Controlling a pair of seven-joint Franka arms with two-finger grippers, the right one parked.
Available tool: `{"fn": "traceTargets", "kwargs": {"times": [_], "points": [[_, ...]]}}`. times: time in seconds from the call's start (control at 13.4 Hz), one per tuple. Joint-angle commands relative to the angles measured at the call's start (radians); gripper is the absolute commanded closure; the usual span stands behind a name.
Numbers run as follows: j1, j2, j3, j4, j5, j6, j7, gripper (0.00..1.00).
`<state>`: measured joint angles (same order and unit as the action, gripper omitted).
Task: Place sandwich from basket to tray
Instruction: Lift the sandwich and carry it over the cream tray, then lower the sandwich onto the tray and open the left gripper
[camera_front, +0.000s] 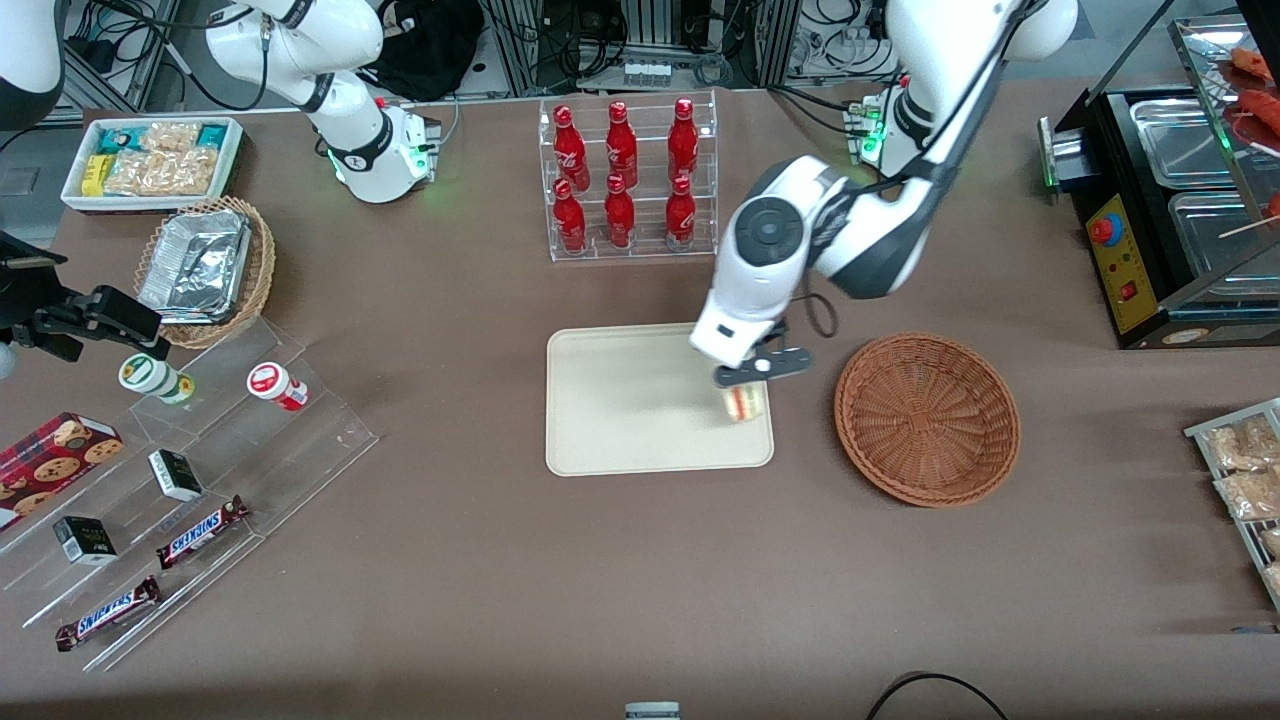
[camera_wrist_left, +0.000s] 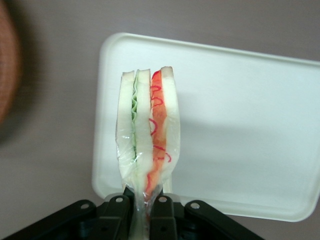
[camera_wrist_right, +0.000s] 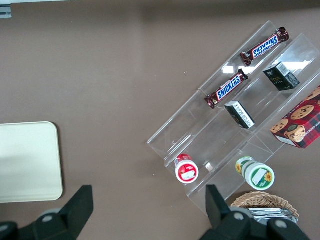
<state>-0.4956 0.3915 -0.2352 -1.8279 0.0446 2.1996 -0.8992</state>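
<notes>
My left gripper (camera_front: 752, 385) hangs over the end of the cream-white tray (camera_front: 620, 400) that lies beside the basket, shut on the sandwich (camera_front: 745, 403). In the left wrist view the plastic-wrapped sandwich (camera_wrist_left: 148, 130) stands on edge between the black fingers (camera_wrist_left: 117, 212), its white bread, green layer and red-orange layer showing, with the tray (camera_wrist_left: 240, 130) under it. The round reddish-brown wicker basket (camera_front: 927, 417) sits on the table beside the tray, toward the working arm's end, with nothing in it.
A clear rack of red bottles (camera_front: 625, 180) stands farther from the front camera than the tray. A tan basket with foil containers (camera_front: 205, 268), a white snack bin (camera_front: 150, 160) and acrylic steps with candy bars (camera_front: 180, 500) lie toward the parked arm's end. A black food warmer (camera_front: 1170, 200) stands past the basket.
</notes>
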Motion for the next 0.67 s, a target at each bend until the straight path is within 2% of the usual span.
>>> {"fn": "traceTargets", "kwargs": {"times": [0.0, 0.37, 0.6], "points": [[-0.06, 0.068, 0.013, 0.033, 0.001, 0.084, 0.005, 0.91], [-0.121, 0.214, 0.013, 0.14, 0.009, 0.123, 0.022, 0.91], [-0.138, 0.243, 0.013, 0.151, 0.011, 0.123, 0.04, 0.9]]}}
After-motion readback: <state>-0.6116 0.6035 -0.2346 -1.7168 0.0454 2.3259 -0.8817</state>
